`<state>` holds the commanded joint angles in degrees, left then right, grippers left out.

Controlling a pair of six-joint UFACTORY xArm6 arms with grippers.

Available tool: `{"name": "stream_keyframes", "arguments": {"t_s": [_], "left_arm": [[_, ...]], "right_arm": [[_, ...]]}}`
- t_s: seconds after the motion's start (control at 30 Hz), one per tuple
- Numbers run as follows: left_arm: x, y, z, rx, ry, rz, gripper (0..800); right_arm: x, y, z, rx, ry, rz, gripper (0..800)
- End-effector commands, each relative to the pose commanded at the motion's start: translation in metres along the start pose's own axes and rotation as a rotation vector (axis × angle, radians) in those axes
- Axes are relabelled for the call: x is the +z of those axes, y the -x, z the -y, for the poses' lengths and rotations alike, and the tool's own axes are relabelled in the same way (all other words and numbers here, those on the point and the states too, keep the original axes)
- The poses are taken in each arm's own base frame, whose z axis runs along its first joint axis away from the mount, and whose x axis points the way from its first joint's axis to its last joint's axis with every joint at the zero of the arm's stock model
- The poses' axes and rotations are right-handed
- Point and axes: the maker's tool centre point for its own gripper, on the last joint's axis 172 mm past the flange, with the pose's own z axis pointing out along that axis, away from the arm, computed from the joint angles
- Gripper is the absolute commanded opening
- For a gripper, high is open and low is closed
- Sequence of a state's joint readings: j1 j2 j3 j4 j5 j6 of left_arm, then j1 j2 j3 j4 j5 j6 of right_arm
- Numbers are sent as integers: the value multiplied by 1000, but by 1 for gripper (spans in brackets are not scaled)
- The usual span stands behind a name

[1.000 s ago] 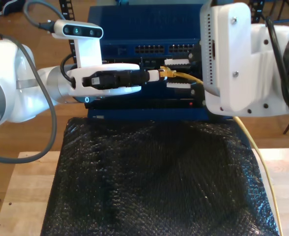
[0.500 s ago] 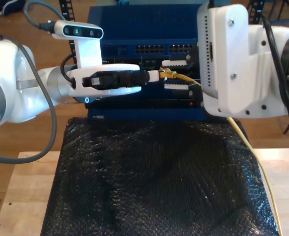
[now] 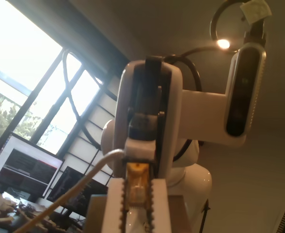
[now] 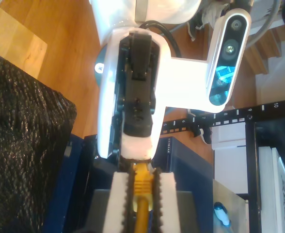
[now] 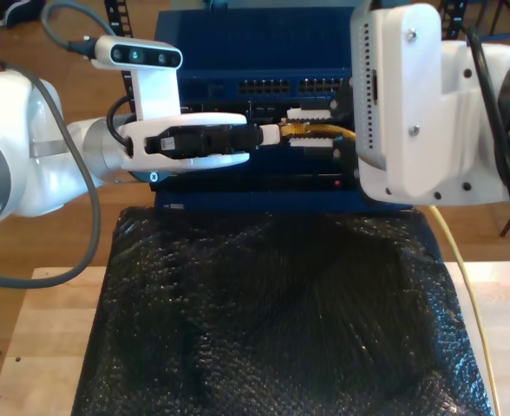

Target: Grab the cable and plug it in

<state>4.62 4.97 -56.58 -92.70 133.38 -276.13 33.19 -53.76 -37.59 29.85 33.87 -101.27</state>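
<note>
The pale yellow cable (image 5: 326, 131) runs level between my two grippers in front of the blue rack. My first gripper (image 5: 274, 133) reaches in from the exterior view's left and is shut on the cable's connector end (image 3: 136, 187). My second gripper (image 5: 312, 130), on the big white arm at the exterior view's right, is shut on the cable's yellow boot (image 4: 142, 184) just behind the connector. In the second wrist view my second gripper (image 4: 142, 206) faces my first gripper (image 4: 136, 148) tip to tip. The rest of the cable (image 5: 465, 290) trails down over the table at the exterior view's right.
A blue rack unit with rows of network ports (image 5: 264, 87) stands right behind the grippers. Black bubble wrap (image 5: 272, 321) covers the wooden table (image 5: 47, 338) below them. The second arm's white housing (image 5: 411, 95) hides the rack's side at the exterior view's right.
The cable stretch between the grippers was slanted down toward the exterior view's right and now lies level. The second arm shifted slightly. The first arm has not moved.
</note>
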Motion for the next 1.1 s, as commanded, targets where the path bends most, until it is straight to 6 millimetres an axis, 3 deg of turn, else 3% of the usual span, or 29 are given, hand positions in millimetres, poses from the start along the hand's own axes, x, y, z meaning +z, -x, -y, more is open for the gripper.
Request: {"name": "stream_keyframes", "arguments": {"t_s": [0.47, 0.5, 0.6, 0.7, 0.8, 0.93, 1.1], "left_arm": [[1, 0, -1, 2, 0, 2, 45], [1, 0, -1, 2, 2, 0, 97], [1, 1, -5, 2, 22, -3, 364], [1, 2, -6, -1, 25, -6, 385], [1, 1, -5, -1, 26, -9, 482], [1, 1, -5, 0, 24, -9, 547], [1, 0, -5, 7, 19, -7, 767]], "right_arm": [[1, 0, 2, 2, -5, -1, 16], [1, -1, 2, 0, -6, -3, 11], [2, -4, 3, -3, -9, -10, 2], [2, -4, 3, -3, -8, -8, 2], [2, -4, 3, -3, -7, -9, 2], [1, -4, 2, -2, -5, -9, 1], [3, -3, 1, 4, -8, -9, 1]]}}
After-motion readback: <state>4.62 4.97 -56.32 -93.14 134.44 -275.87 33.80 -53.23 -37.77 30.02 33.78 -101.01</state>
